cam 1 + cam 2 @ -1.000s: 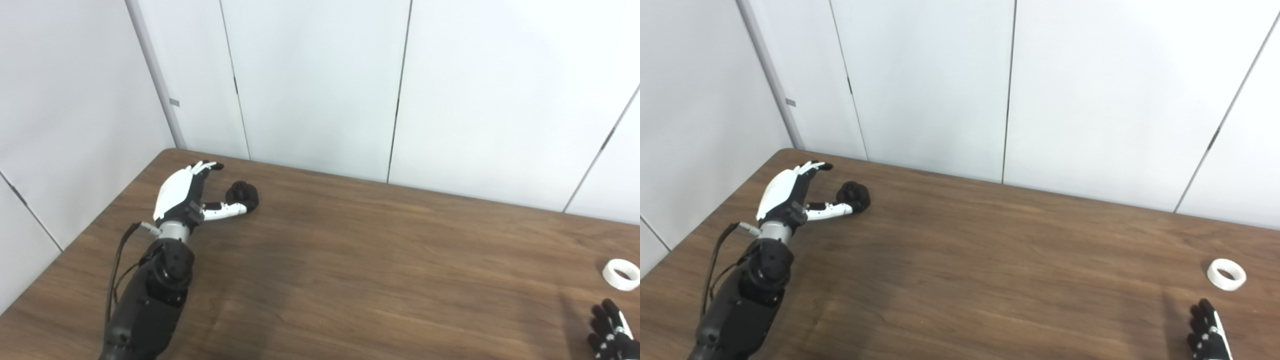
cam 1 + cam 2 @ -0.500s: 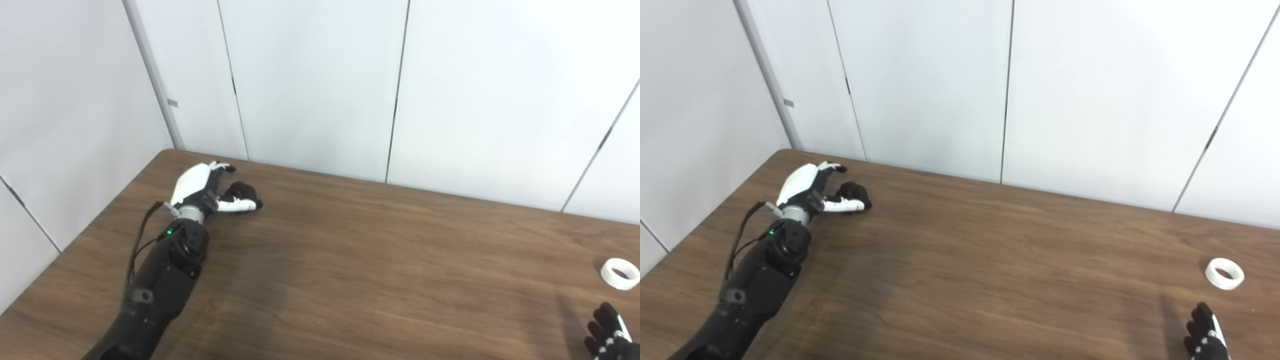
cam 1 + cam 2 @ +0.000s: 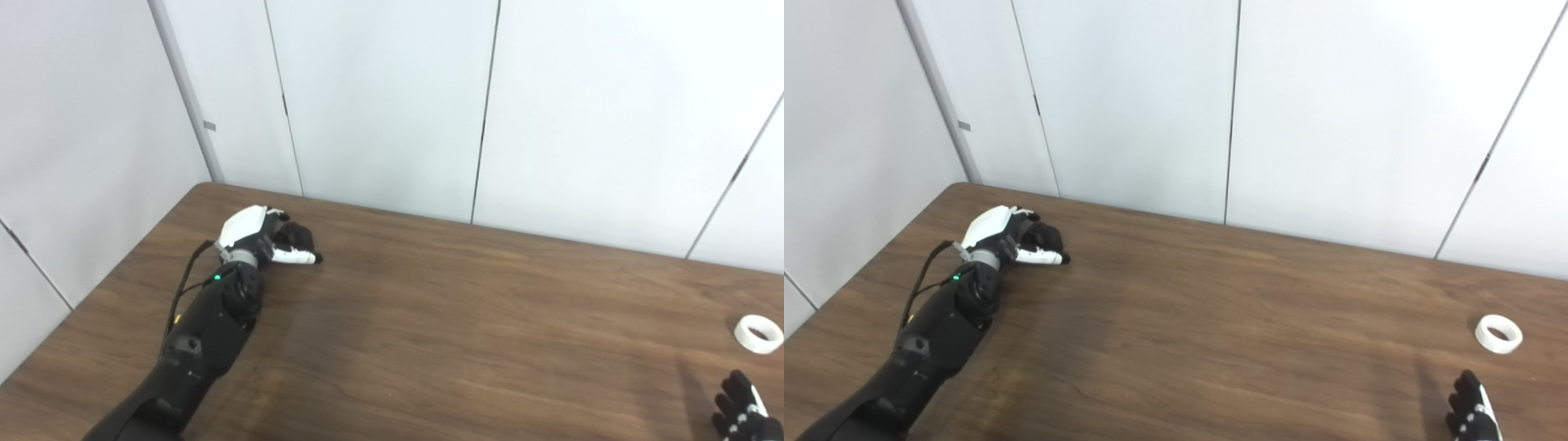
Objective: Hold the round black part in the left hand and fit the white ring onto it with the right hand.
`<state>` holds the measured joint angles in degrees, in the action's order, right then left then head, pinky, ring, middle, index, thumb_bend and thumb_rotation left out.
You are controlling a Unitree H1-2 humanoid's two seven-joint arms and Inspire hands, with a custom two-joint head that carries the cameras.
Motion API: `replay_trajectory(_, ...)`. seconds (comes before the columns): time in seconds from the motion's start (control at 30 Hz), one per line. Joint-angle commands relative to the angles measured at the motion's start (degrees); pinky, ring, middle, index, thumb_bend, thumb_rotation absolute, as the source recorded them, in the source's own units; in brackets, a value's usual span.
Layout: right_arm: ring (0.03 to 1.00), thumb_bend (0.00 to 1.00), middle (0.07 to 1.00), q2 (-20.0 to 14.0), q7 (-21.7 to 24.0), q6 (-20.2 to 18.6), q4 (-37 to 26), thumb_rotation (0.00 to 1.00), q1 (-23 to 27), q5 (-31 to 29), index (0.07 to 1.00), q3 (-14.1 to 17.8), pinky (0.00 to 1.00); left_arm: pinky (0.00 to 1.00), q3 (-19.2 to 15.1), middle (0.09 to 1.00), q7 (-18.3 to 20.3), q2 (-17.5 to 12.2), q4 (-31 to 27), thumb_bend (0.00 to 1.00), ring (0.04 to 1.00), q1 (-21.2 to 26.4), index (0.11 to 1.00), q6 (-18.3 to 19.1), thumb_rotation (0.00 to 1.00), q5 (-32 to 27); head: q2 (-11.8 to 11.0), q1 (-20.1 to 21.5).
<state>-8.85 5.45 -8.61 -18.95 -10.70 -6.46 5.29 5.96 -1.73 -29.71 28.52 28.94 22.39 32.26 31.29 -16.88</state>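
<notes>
So the left hand is way out at the far left corner of the wooden table, around 10 o'clock from the middle of the tabletop. The round black part sits right inside its grasp, at about 3 o'clock from the white back of the hand. The thumb runs along the near side of the part, and the curled fingers come over the far side. So the hand is wrapped around it with the part tucked between thumb and fingers. It looks like the part is resting on the table rather than lifted, but honestly it's hard to tell from this angle since everything there is black on dark wood.

The white ring is lying flat on the table way over at the right edge, around 4 o'clock from center, well apart from the black part. The right hand only pokes in at the bottom right corner, and the ring is at about 1 o'clock from it, near but not touching. Only the dark fingertips show, pointing up and slightly spread with nothing in them, so I'd call it loose and empty.

Behind the table are plain white wall panels.
</notes>
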Motion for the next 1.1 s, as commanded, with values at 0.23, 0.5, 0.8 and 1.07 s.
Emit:
replay_trajectory(0.23, 1.0, 0.56, 1.0, 0.0, 0.1, 0.2, -2.2, 1.0, -0.3, -0.1, 1.0, -0.7, 1.0, 1.0, -0.5, 0.971, -2.8, -2.7, 2.1, 0.98, 1.0, 3.4, 0.838, -1.2, 0.36, 0.2, 0.1, -0.2)
replay_trajectory(0.5, 1.0, 0.52, 1.0, 0.1, -0.5, -0.6, -2.9, 1.0, -0.5, 0.7, 1.0, -1.0, 1.0, 1.0, -0.9, 0.962, -2.2, -2.8, 2.7, 0.97, 1.0, 3.7, 0.822, -0.5, 0.37, -1.1, 0.0, -0.2)
replay_trajectory(0.8, 1.0, 0.49, 1.0, 0.1, -0.5, -0.8, -3.5, 1.0, -0.5, 0.7, 1.0, -1.1, 1.0, 1.0, 0.5, 0.94, -0.8, -3.0, 2.3, 0.94, 1.0, 4.0, 0.806, -0.5, 0.38, -0.5, 0.2, 0.1)
replay_trajectory(1.07, 1.0, 0.46, 1.0, 0.4, -0.6, -1.6, -4.3, 1.0, -0.5, 0.5, 1.0, -1.1, 1.0, 1.0, -0.3, 0.89, -2.2, -2.7, 1.7, 0.89, 0.977, 3.6, 0.65, -1.5, 0.29, -1.4, 0.3, 0.1)
